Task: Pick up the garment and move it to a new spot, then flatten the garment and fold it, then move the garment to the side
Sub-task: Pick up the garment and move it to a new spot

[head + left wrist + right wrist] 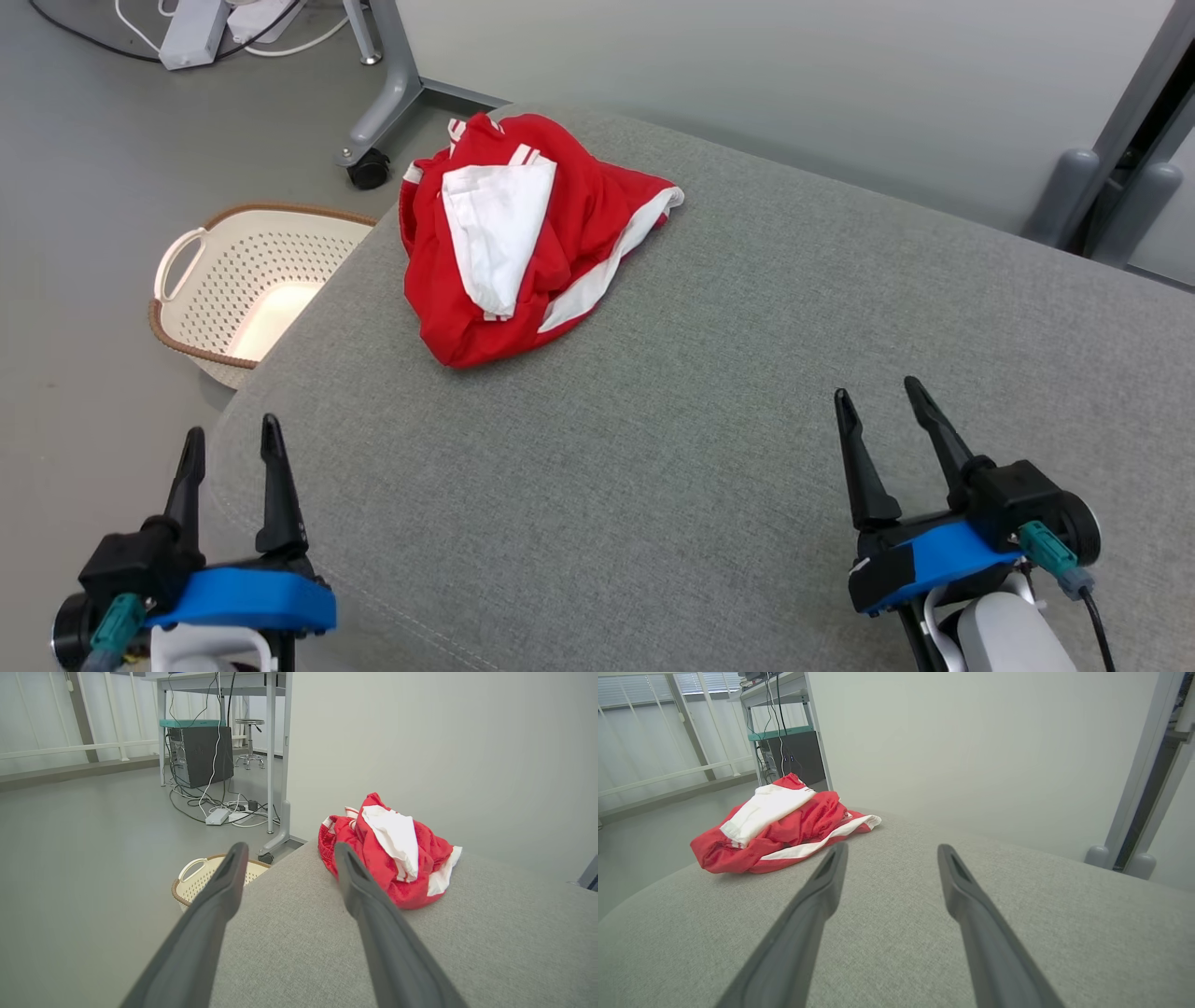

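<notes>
Off the surface's (700,420) ten-o'clock edge, a perforated basket (247,280) sits on the floor (84,187), with a wheeled desk leg (378,131) at eleven. The crumpled red-and-white garment (523,243) lies near that corner. Left pincer (232,427) and right pincer (876,387) hover released, grey cloth lying bare between.

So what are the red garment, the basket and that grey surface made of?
Garment: thin synthetic-looking fabric, perhaps polyester; it crumples in soft folds with a slight sheen.
Basket: cream moulded plastic, probably, given its regular holes; brown woven-look rim.
Surface: matte grey woven upholstery, with visible weave and a stitched seam.
</notes>
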